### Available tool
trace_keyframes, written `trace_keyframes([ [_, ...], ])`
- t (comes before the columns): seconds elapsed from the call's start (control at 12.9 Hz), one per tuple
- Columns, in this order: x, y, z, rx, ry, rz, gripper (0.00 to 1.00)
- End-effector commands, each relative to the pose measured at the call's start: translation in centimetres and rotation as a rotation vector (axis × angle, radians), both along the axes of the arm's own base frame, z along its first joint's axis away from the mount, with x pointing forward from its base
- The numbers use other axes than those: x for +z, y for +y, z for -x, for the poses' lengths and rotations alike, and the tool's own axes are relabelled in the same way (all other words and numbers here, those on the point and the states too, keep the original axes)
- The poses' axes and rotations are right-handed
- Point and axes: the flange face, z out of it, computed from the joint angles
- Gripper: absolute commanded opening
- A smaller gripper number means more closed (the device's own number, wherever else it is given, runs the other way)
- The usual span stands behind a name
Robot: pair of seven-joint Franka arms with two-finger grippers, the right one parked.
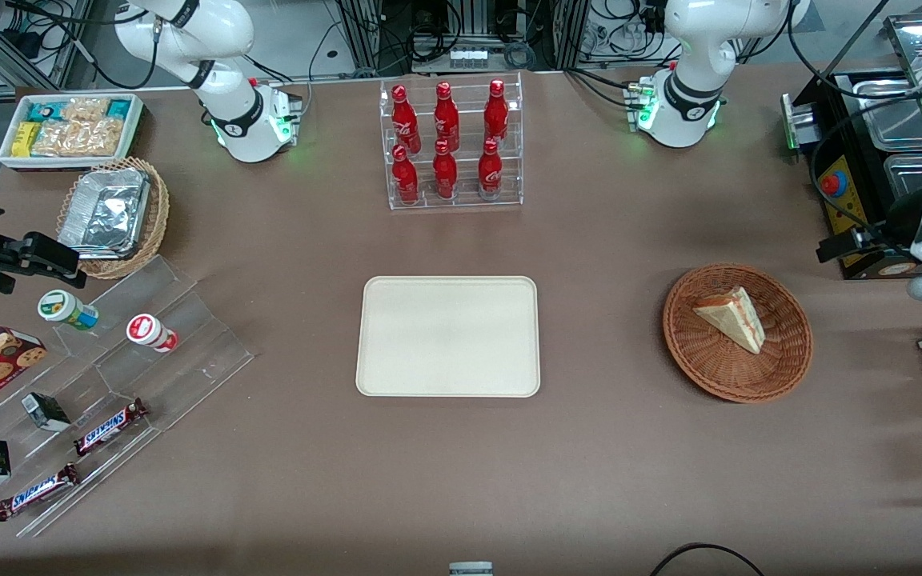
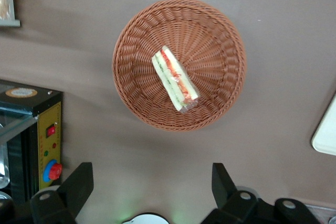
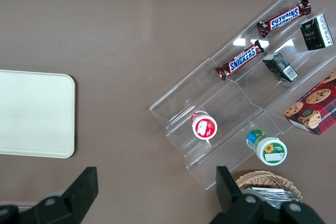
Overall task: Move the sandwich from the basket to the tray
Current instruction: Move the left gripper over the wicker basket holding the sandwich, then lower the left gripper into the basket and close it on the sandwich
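Observation:
The sandwich (image 1: 733, 318) is a pale bread wedge with red, orange and green filling, lying in the round reddish-brown wicker basket (image 1: 709, 360) toward the working arm's end of the table. The cream-beige tray (image 1: 449, 336) lies flat at the table's middle with nothing on it. My left gripper (image 1: 845, 244) hangs high above the table, beside the basket and a little farther from the front camera, open and holding nothing. In the left wrist view the sandwich (image 2: 175, 78) lies across the basket (image 2: 210, 40), well clear of the gripper (image 2: 151, 174); a corner of the tray (image 2: 328, 135) shows.
A black control box with a red button (image 1: 845, 192) stands close by the gripper and also shows in the left wrist view (image 2: 47, 145). A rack of red bottles (image 1: 454, 144) stands farther back than the tray. An acrylic snack stand (image 1: 109, 376) and a foil-lined basket (image 1: 113, 212) sit toward the parked arm's end.

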Motion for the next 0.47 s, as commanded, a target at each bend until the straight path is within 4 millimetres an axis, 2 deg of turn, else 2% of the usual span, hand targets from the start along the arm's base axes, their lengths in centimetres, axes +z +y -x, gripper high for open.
trace_keyframes([
  [0.0,-4.3,-0.4,0.3,0.106,0.016,-0.018,1.0],
  [0.16,-7.8,-0.6,0.8,0.236,0.014,-0.047,1.0],
  [0.39,-13.5,-0.6,2.2,0.336,-0.018,-0.051,1.0],
])
